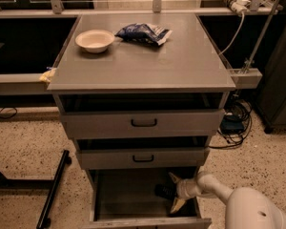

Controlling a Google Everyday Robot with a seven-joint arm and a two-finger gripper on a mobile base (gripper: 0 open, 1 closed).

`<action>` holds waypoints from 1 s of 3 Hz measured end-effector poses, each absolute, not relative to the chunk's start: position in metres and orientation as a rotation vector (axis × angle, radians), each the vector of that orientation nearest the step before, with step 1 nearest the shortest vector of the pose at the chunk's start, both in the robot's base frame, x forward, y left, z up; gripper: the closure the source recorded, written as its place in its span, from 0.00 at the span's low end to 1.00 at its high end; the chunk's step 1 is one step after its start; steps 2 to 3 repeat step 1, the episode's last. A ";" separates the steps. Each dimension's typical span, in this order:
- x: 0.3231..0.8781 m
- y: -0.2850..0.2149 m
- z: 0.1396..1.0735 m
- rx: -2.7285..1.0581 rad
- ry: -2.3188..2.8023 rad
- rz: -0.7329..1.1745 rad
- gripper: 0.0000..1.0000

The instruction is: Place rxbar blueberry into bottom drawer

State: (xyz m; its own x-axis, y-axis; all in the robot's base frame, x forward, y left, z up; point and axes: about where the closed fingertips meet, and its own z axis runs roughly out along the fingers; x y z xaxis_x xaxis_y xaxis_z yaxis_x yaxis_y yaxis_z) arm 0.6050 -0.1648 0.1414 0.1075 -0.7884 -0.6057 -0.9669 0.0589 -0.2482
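Camera view: my gripper (173, 192) is down inside the open bottom drawer (121, 195), toward its right side, fingers spread wide and gripping nothing. The rxbar blueberry (162, 191) lies on the drawer floor, between my fingertips.

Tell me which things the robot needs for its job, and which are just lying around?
For the job:
- rxbar blueberry, the dark bar down in the drawer
- bottom drawer, pulled open
- hand, inside that drawer next to the bar, fingers spread

Just lying about:
- bowl on the cabinet top
- snack bag beside it
- two upper drawers
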 end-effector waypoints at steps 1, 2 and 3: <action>0.605 -0.165 0.141 -1.765 1.717 0.366 0.00; 0.605 -0.165 0.141 -1.765 1.717 0.366 0.00; 0.605 -0.165 0.141 -1.765 1.717 0.366 0.00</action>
